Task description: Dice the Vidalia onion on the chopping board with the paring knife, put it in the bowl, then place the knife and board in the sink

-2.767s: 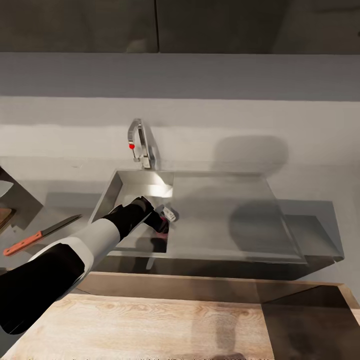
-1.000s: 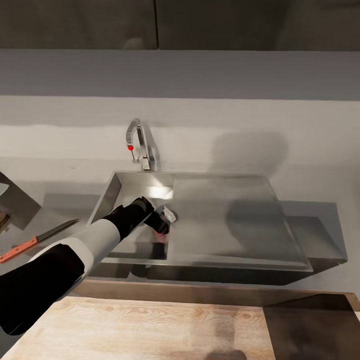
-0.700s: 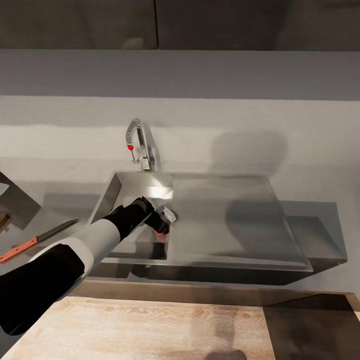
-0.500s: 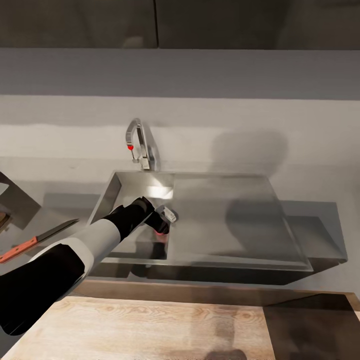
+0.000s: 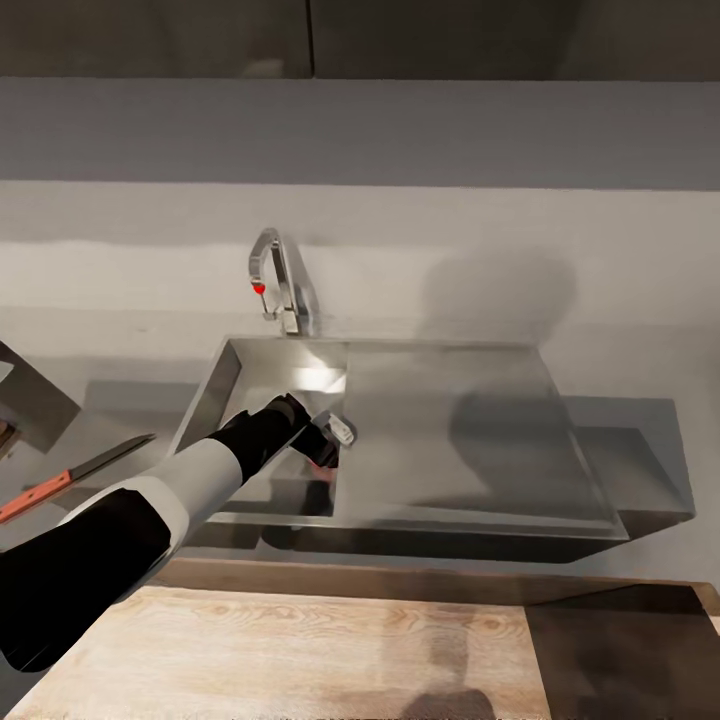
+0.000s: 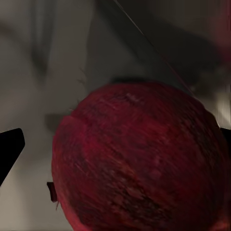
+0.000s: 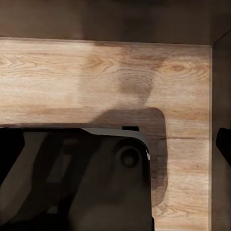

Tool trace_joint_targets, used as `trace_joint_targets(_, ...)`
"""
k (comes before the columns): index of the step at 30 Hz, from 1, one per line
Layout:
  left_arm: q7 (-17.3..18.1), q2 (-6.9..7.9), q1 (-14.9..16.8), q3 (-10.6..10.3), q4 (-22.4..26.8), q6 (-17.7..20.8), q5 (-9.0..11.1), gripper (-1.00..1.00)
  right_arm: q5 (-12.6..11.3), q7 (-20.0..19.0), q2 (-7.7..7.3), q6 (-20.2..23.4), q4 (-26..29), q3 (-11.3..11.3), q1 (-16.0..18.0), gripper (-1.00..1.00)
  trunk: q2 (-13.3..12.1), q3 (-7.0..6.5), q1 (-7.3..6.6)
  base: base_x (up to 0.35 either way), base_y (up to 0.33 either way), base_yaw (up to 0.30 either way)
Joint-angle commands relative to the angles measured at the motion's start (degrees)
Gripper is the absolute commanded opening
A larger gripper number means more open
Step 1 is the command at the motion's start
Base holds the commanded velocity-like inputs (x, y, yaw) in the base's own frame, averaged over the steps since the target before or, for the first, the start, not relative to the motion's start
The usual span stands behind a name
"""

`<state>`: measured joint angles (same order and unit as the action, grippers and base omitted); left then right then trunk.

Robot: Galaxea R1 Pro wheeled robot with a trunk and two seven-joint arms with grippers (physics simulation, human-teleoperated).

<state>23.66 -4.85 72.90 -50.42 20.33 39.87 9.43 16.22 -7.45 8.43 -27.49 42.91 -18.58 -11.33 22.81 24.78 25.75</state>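
The Vidalia onion (image 6: 139,159) is a dark red bulb lying in the sink (image 5: 480,440) basin; in the head view only a pink patch (image 5: 322,463) of it peeks out under my wrist. My left gripper (image 5: 325,452) is reached down into the basin with its fingers either side of the onion. They stand wide apart, and a gap shows beside one fingertip (image 6: 9,149). The paring knife (image 5: 70,472), with a red-orange handle, lies on the countertop (image 5: 130,410) left of the sink. My right gripper (image 7: 115,154) hangs open over a light wooden surface (image 7: 96,82).
A chrome tap (image 5: 275,275) with a red dot stands behind the basin. The flat drainboard (image 5: 450,420) stretches to the right. A light wooden surface (image 5: 320,650) runs across the near edge below the sink. A brown sliver (image 5: 5,433) shows at the far left.
The whole picture has shifted a little, so the camera moved. My left arm stays down in the basin at the onion, and the knife lies where it was.
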Motion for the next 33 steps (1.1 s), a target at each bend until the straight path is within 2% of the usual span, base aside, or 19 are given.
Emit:
trace_joint_targets(1,-0.1,0.02,0.07,-0.39,0.03,0.29,0.68,1.0,0.22,-0.55,0.1,-0.11,0.19,-0.4,0.0,1.0,0.11,0.16,0.03,0.0,0.0,0.0)
trace_joint_targets(33,-0.1,0.02,0.01,-0.47,0.06,0.29,0.73,1.0,0.22,-0.55,-0.08,-0.11,0.33,-0.4,0.0,1.0,0.11,0.44,0.03,0.0,0.0,0.0)
